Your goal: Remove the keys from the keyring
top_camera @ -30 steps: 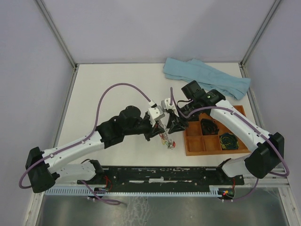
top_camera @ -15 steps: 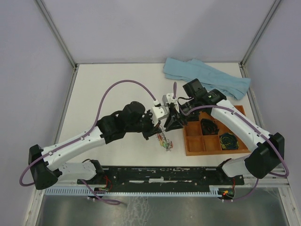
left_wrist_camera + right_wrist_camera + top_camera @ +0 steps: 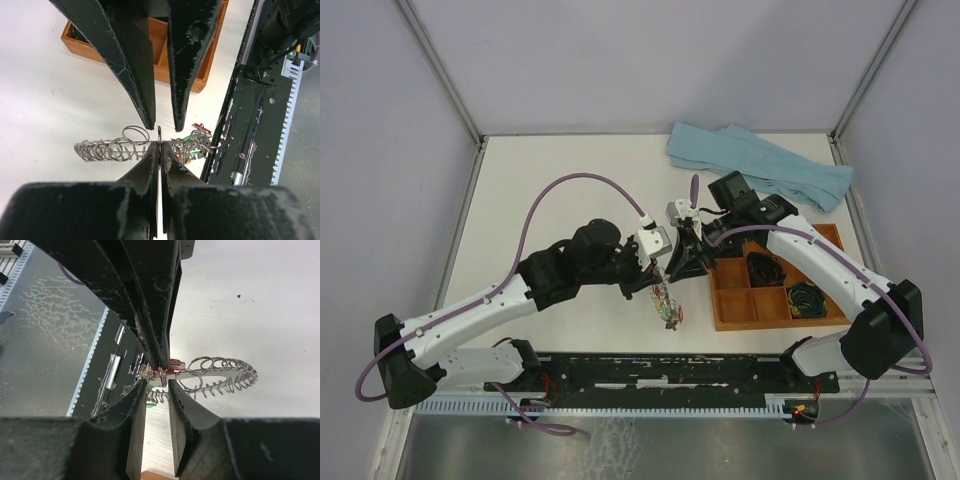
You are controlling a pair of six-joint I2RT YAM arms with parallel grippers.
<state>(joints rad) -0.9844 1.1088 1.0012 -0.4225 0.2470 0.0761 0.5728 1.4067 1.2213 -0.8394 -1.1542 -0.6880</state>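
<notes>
The keyring [image 3: 112,149] sits at the centre of the left wrist view, with its red- and green-headed keys [image 3: 192,142] bunched at its right end. The left gripper [image 3: 160,152] is pinched shut on the ring's wire. The right gripper [image 3: 164,126] hovers just above, jaws slightly apart and empty. It should close on one key only, then slide that key along the wire.

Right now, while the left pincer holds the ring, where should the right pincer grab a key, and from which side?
Probably a red or green plastic head in the key bunch, which sits on the ring at the side nearest the arm bases. Come from that side; elsewhere only wire loops stick out.
</notes>
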